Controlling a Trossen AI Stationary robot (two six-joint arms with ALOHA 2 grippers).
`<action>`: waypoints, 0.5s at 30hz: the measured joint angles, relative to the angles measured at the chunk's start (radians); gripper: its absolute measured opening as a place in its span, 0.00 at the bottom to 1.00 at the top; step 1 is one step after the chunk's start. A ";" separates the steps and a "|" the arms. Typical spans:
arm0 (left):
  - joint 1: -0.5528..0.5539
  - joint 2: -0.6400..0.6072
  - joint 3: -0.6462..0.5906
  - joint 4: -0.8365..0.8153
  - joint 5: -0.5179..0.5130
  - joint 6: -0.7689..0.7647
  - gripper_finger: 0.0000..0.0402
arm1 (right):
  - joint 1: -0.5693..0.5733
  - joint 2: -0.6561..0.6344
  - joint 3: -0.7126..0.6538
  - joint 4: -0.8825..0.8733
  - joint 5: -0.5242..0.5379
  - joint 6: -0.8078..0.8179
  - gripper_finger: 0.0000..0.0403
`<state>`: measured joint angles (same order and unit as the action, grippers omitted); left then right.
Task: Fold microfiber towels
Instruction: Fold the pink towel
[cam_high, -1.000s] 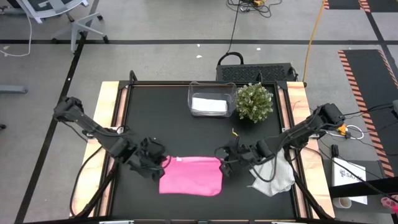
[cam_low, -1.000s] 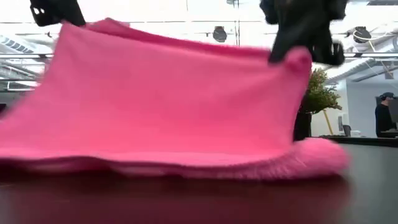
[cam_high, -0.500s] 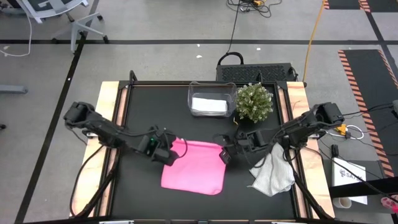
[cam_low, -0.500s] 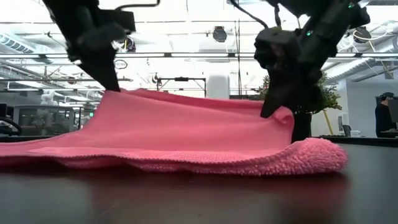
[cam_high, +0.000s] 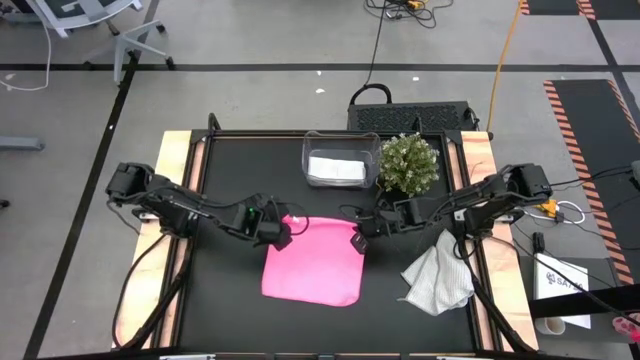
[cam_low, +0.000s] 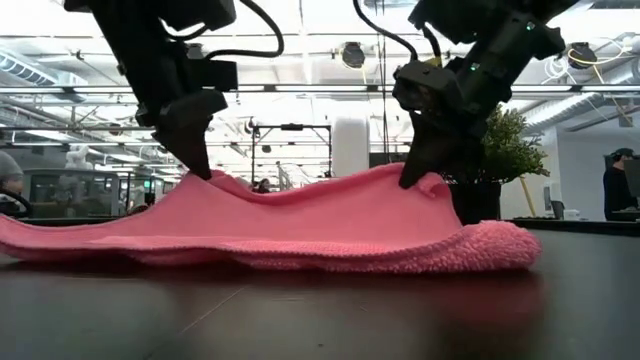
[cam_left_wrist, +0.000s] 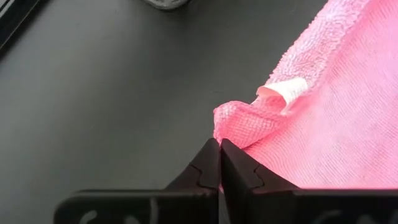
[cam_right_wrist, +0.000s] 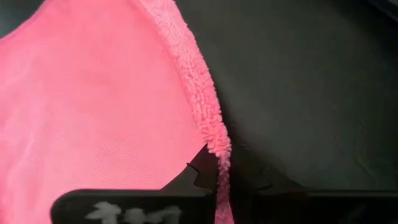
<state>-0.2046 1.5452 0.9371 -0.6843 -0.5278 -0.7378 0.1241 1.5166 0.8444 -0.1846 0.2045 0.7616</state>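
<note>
A: Item one, left gripper (cam_left_wrist: 219, 144)?
B: Fingers pressed together, pinching a corner of the pink towel (cam_high: 315, 262).
A: Right gripper (cam_right_wrist: 217, 160)?
B: Clamped on that towel's opposite corner; crumpled white towel (cam_high: 438, 280) lies just beyond it.

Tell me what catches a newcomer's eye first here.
The pink towel at the table's near middle, its far corners pinched by the left gripper and right gripper. A crumpled white towel lies to its right; a plant stands at the far edge.
</note>
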 joint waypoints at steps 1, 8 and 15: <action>0.006 0.000 0.000 0.001 0.001 0.001 0.03 | -0.005 0.000 0.000 -0.004 -0.003 -0.003 0.06; 0.035 0.000 0.000 0.000 0.030 0.025 0.01 | -0.036 0.000 0.000 -0.033 -0.024 -0.035 0.19; 0.071 0.000 0.000 -0.031 0.047 0.022 0.10 | -0.067 -0.003 0.000 -0.030 -0.053 -0.055 0.28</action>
<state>-0.1339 1.5452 0.9371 -0.7150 -0.4807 -0.7162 0.0570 1.5131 0.8444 -0.2143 0.1510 0.7069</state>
